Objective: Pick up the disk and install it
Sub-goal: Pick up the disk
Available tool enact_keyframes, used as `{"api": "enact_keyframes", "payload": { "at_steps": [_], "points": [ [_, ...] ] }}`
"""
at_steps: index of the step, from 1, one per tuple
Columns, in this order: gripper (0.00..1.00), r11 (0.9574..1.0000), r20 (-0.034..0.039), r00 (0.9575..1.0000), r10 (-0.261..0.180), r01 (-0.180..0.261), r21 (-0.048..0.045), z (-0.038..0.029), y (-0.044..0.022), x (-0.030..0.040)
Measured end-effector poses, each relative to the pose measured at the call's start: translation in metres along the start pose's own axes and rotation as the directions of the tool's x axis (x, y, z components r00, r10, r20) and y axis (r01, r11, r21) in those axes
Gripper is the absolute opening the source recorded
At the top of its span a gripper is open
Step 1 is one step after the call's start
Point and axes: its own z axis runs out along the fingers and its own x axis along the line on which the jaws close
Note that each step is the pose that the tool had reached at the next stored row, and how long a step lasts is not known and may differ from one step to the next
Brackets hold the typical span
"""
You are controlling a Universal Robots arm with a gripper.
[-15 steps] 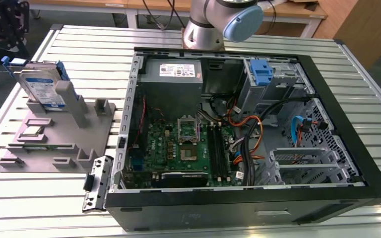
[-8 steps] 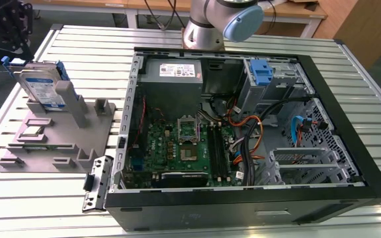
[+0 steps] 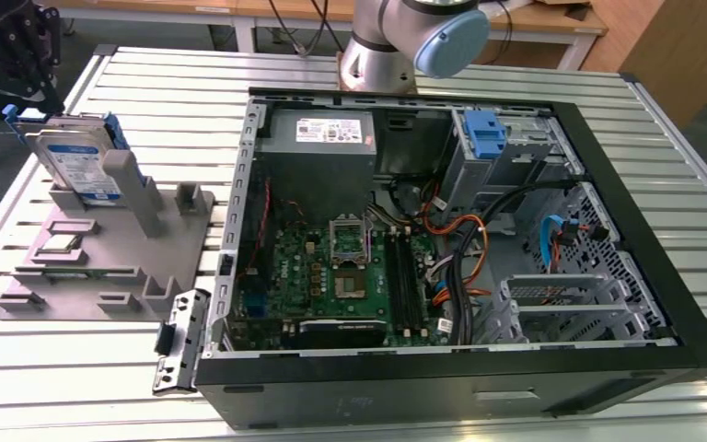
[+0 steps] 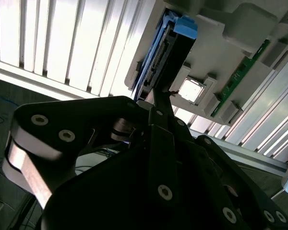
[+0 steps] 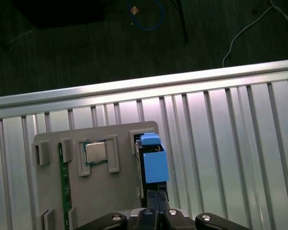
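Observation:
The disk (image 3: 77,161) stands on edge in a grey fixture (image 3: 181,258) on the exterior view's left, its blue-and-white label facing out. In both wrist views I see it edge-on with its blue rail (image 5: 156,165) (image 4: 158,52). My gripper (image 3: 16,87) hangs just above the disk's upper corner. In the second wrist view its fingers (image 4: 158,103) come together to a point at the disk's near end, with no gap between them. I cannot tell whether they touch the disk. The gripper (image 5: 156,203) lines up with the disk's length.
An open computer case (image 3: 624,230) lies on the slatted metal table (image 3: 698,405), with a drive bay and blue latch (image 3: 485,133) at its far side. The fixture also holds a processor chip (image 5: 96,152) and a memory stick (image 5: 64,177). The table edge (image 5: 134,86) runs close beside the fixture.

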Motion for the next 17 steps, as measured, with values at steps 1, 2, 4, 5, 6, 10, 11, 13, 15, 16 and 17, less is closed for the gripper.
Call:
{"api": "enact_keyframes", "payload": {
  "at_steps": [1, 2, 4, 5, 6, 10, 11, 13, 15, 16, 17],
  "points": [
    [0.11, 1.0, 0.0, 1.0, 0.0, 0.0, 0.0, 0.0, 0.0, 0.0],
    [0.11, 1.0, 0.0001, 1.0, 0.0, 0.0, 0.0001, 0.0001, 0.0, 0.0],
    [0.11, 1.0, 0.0002, 1.0, 0.0, 0.0, 0.0003, 0.0003, -0.0002, 0.0],
    [0.11, 1.0, 0.0003, 1.0, 0.0, 0.0, 0.0004, 0.0004, -0.0004, -0.0001],
    [0.11, 1.0, 0.0002, 1.0, 0.0, 0.0, 0.0002, 0.0003, -0.0006, -0.0001],
    [0.11, 1.0, 0.0001, 1.0, 0.0, 0.0, 0.0001, 0.0003, -0.0007, -0.0001],
    [0.11, 1.0, 0.0, 1.0, 0.0, 0.0, 0.0, 0.0004, -0.0007, -0.0001],
    [0.11, 1.0, 0.0002, 1.0, 0.0, 0.0, 0.0002, 0.0017, -0.0008, -0.0001],
    [0.11, 1.0, 0.0, 1.0, 0.0, 0.0, -0.0001, 0.002, -0.0008, 0.0],
    [0.11, 1.0, 0.0, 1.0, 0.0, 0.0, -0.0001, 0.002, -0.0008, 0.0],
    [0.11, 1.0, 0.0, 1.0, 0.0, 0.0, -0.0001, 0.002, -0.0008, 0.0]
  ]
}}
